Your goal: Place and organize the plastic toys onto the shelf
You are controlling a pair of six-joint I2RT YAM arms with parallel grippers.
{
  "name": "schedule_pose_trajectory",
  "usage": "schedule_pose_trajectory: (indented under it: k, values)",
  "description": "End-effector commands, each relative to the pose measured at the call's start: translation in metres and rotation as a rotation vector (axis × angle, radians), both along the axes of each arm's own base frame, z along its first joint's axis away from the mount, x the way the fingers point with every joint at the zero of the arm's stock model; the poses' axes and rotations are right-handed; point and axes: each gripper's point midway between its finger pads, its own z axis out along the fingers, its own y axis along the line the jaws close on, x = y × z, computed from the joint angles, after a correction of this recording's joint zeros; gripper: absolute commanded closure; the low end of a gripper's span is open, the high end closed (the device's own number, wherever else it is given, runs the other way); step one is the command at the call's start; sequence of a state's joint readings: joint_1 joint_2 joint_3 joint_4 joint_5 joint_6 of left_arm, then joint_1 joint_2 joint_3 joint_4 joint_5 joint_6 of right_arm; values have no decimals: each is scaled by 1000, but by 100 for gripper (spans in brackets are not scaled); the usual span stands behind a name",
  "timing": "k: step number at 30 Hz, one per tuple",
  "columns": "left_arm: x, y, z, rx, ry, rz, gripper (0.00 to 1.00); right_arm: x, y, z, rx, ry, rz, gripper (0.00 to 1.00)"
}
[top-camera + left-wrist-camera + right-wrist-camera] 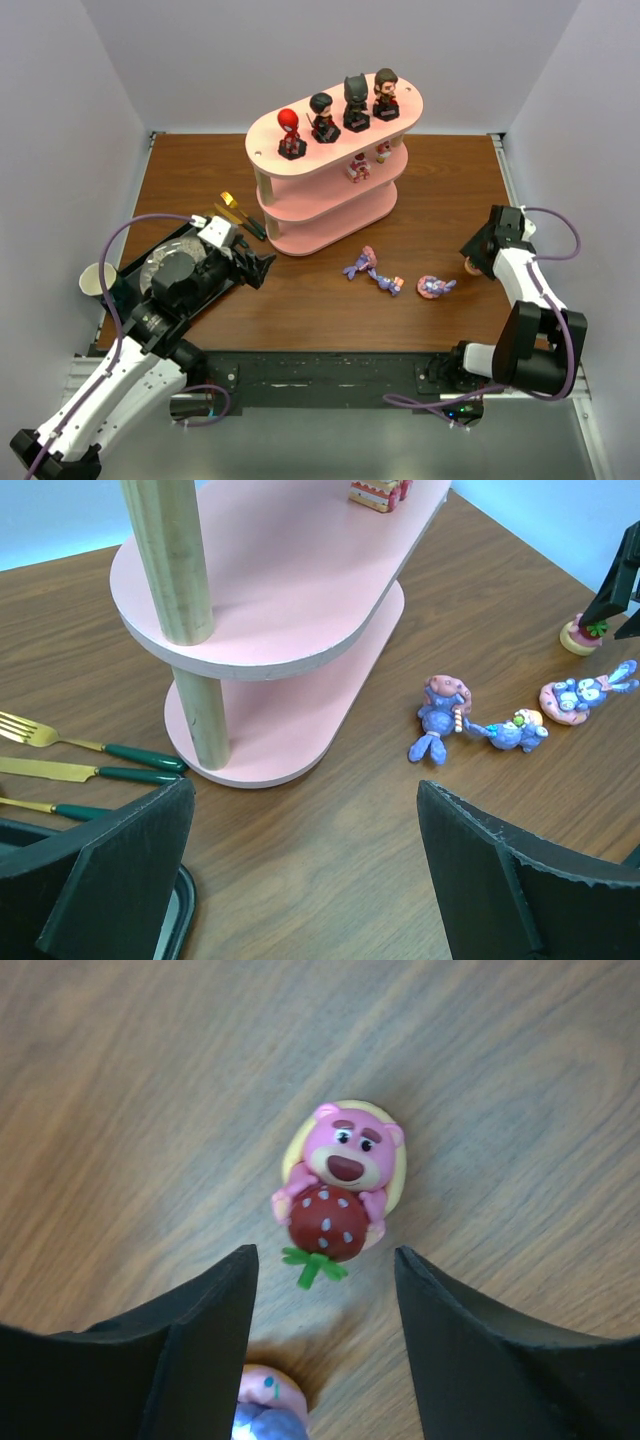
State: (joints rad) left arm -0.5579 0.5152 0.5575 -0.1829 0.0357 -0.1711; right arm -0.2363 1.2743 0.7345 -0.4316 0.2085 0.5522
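the pink bear toy (338,1192) lay flat on the counter (120,1080) just ahead of the right arm's fingers (190,1350), in line with the gap between them but beyond the tips. its long axis ran straight out from the fingers, strawberry end nearest, head farthest. those fingers stood partly open, gripping nothing. the left arm's fingers (110,870) were spread wide and empty, well apart from the bear, so the right arm looked the nearer one for it. the pink shelf (300,150) stood well off to the right fingers' left.
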Motion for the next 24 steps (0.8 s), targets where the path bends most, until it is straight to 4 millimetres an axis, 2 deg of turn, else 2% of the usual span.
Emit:
schedule_pose_trajectory:
  k: [1, 3, 9, 13, 14, 18, 22, 24]
  values:
    - [3, 1, 1, 17, -18, 9, 3, 17, -12, 13, -31, -58, -65, 43]
    - [3, 1, -1, 20, -14, 9, 3, 17, -12, 10, -26, -50, -65, 43]
    - [3, 1, -2, 22, -10, 7, 3, 18, -10, 5, -19, -47, -52, 55]
    - [4, 1, -2, 23, -9, 9, 3, 16, -10, 6, -27, -41, -38, 71]
    - [4, 1, -2, 24, -8, 9, 3, 17, -10, 8, -33, -45, -27, 78]
    - [5, 0, -5, 29, 0, 9, 3, 18, -3, 21, -27, -77, 41, 94]
    - [7, 0, -7, 35, 7, 11, 3, 18, 11, 40, -25, -114, 130, 100]
    - [7, 0, -9, 39, 13, 13, 3, 21, 20, 59, -69, -147, 198, 100]
